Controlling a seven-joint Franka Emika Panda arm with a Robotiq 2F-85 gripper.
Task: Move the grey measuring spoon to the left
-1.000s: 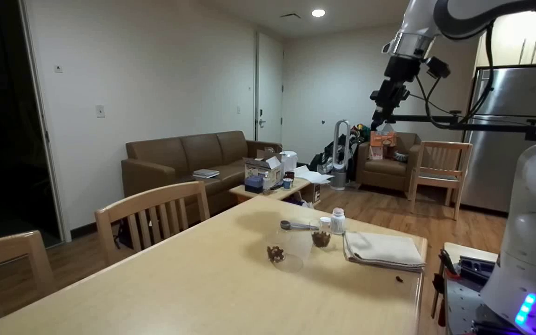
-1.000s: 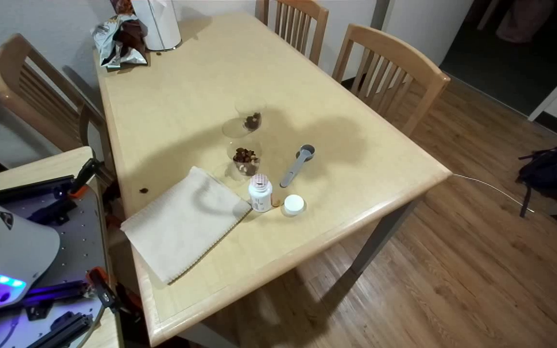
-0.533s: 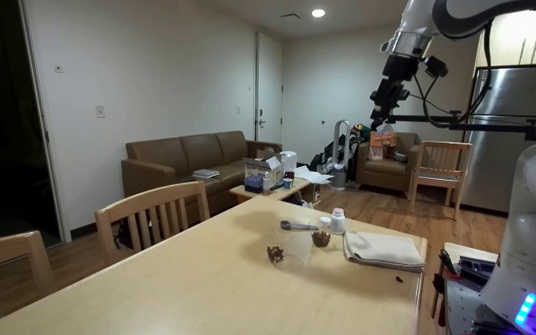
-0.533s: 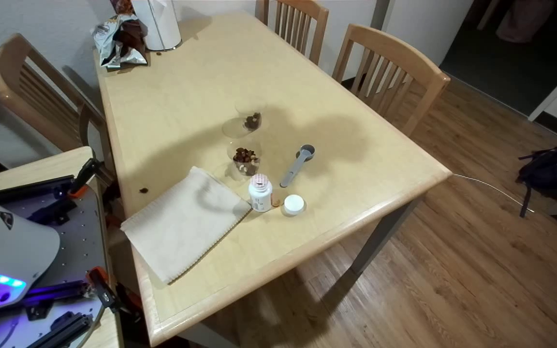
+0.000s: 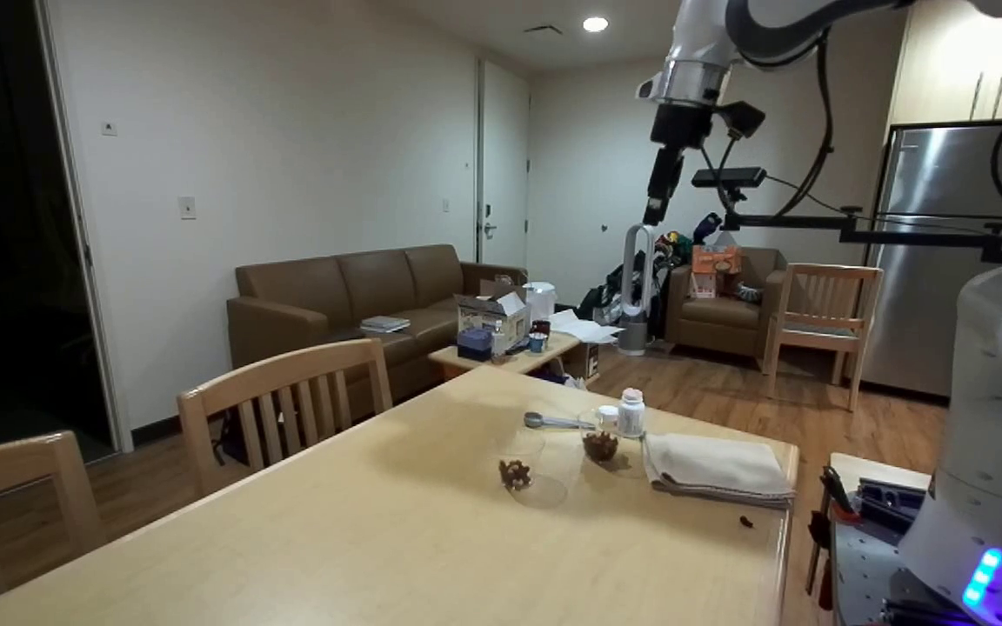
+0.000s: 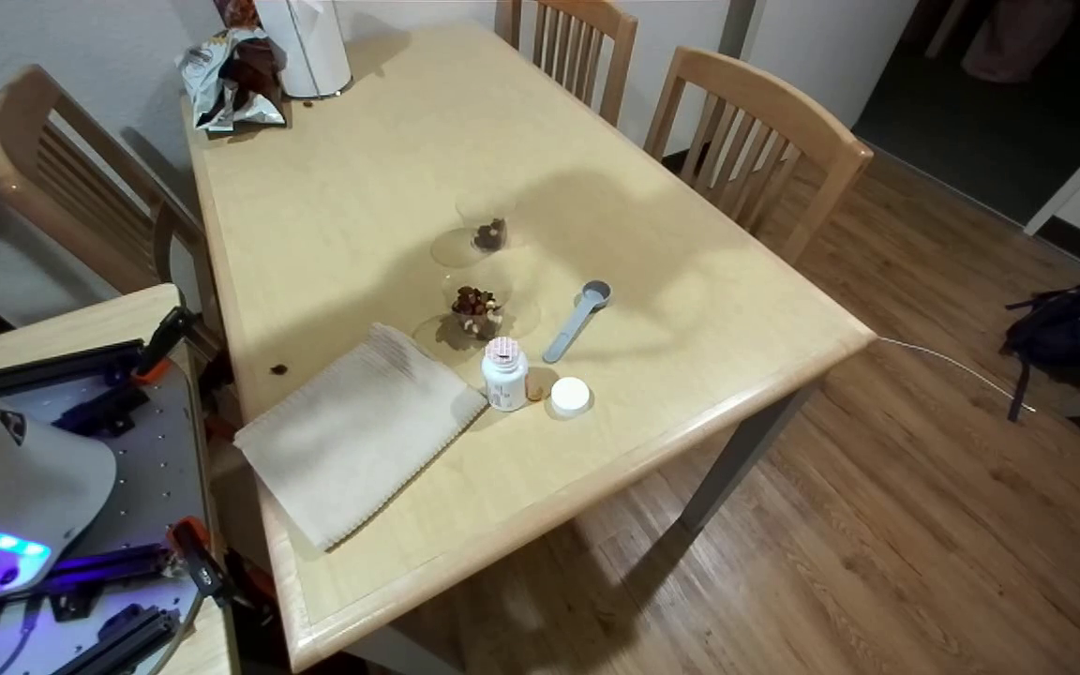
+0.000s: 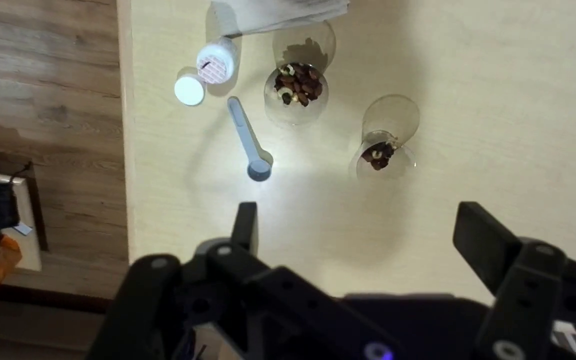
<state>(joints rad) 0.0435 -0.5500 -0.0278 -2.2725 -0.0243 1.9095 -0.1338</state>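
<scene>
The grey measuring spoon lies flat on the table, in both exterior views (image 5: 558,422) (image 6: 572,326). In the wrist view the spoon (image 7: 244,130) lies ahead and to the left, its round bowl end towards the gripper and its handle pointing away. My gripper (image 5: 655,217) hangs high above the table in an exterior view, apart from everything. In the wrist view the gripper (image 7: 358,212) is wide open, with only bare tabletop seen between its fingers. The spoon's bowl is just beyond the left fingertip in that picture.
Two clear cups with nuts (image 6: 477,305) (image 6: 488,234) stand beside the spoon. A white bottle (image 6: 504,375) and a white cap (image 6: 570,397) sit near the handle end. A pale folded cloth (image 6: 362,436) lies by the table edge. A tiny dark lump (image 6: 278,369) lies on the table.
The arm and gripper have moved left in the exterior view, out over the table, and the gripper has tilted more upright. The arm's shadow has shifted. The spoon has not moved.
</scene>
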